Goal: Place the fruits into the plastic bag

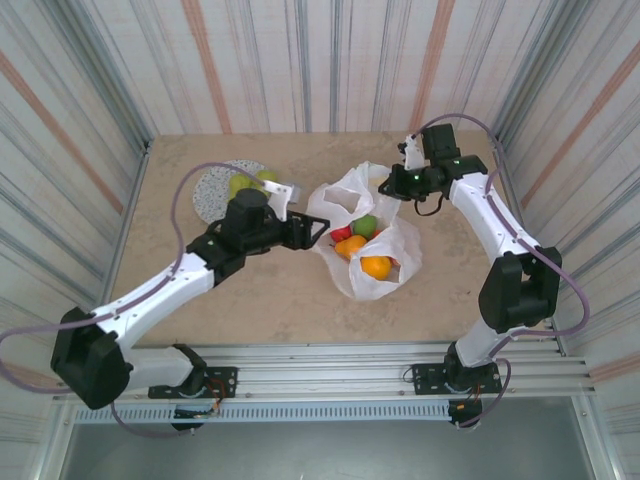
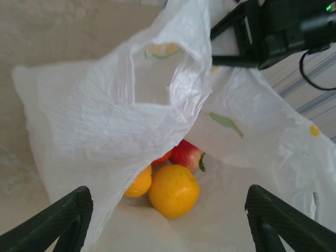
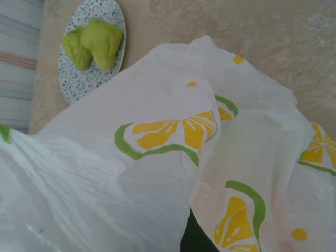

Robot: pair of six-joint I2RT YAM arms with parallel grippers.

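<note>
The plastic bag (image 1: pixel 395 240) lies in the middle of the table, its mouth facing left. Inside it are a red fruit (image 1: pixel 340 234), a green one (image 1: pixel 366 225) and two oranges (image 1: pixel 376 267). My left gripper (image 1: pixel 317 232) is at the bag's mouth, open, with nothing between its fingers (image 2: pixel 65 218). Just ahead of it rest a yellow-orange fruit (image 2: pixel 174 190), a red one (image 2: pixel 186 155) and an orange (image 2: pixel 139 182). My right gripper (image 1: pixel 393 182) is shut on the bag's (image 3: pixel 157 173) upper edge and holds it up. Two green fruits (image 1: pixel 240 186) sit on the plate.
The speckled grey plate (image 1: pixel 210 195) lies at the back left, behind my left arm; in the right wrist view the plate (image 3: pixel 86 79) carries both green fruits (image 3: pixel 103 39). Striped walls close in the table on three sides.
</note>
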